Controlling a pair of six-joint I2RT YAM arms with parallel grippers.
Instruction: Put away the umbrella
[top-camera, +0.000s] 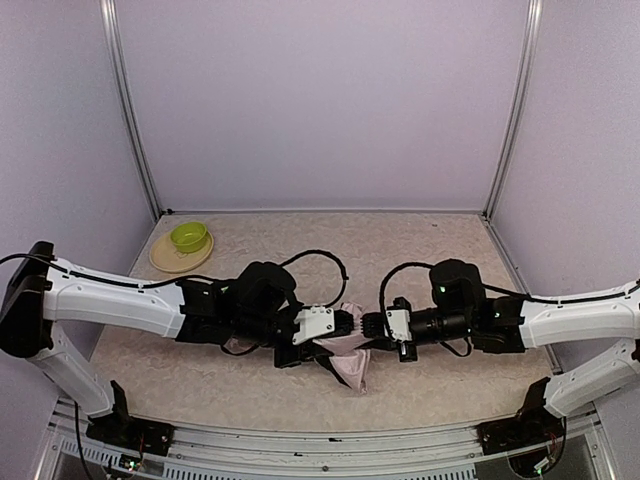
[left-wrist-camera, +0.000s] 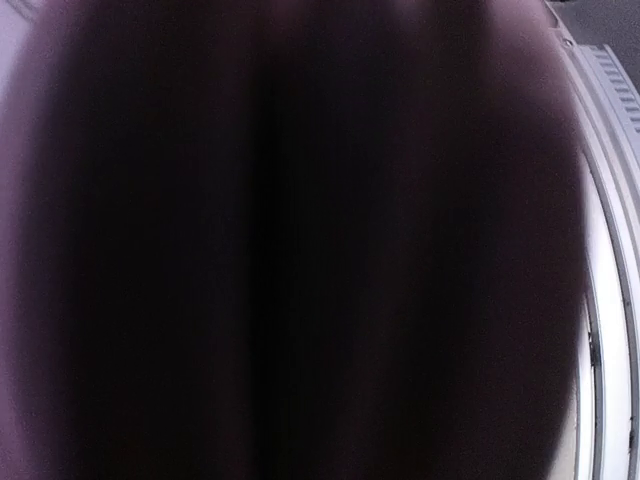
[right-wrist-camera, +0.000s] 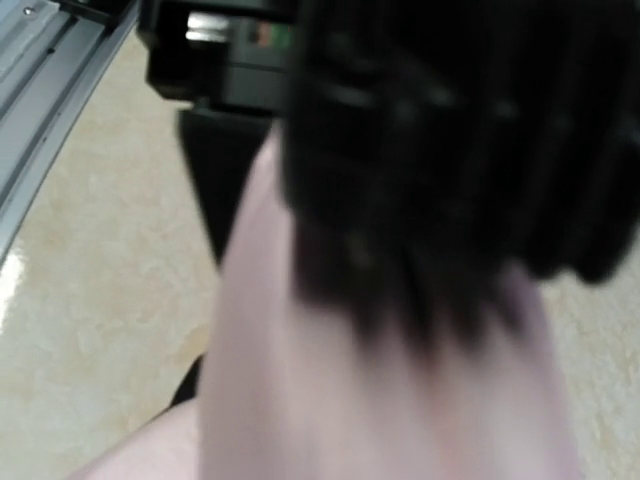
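Observation:
The umbrella is a crumpled bunch of pale pink fabric with black lining, held up off the table at front centre between both grippers. My left gripper and right gripper meet tip to tip on its fabric. In the left wrist view, dark fabric fills almost the whole frame and hides the fingers. In the right wrist view, blurred pink fabric with black lining sits right against the camera and hides the fingers. The shaft and handle are not visible.
A green bowl stands on a pale yellow plate at the back left. Black cables loop above both wrists. Walls and metal posts close off the back and sides. The metal front rail runs along the near edge.

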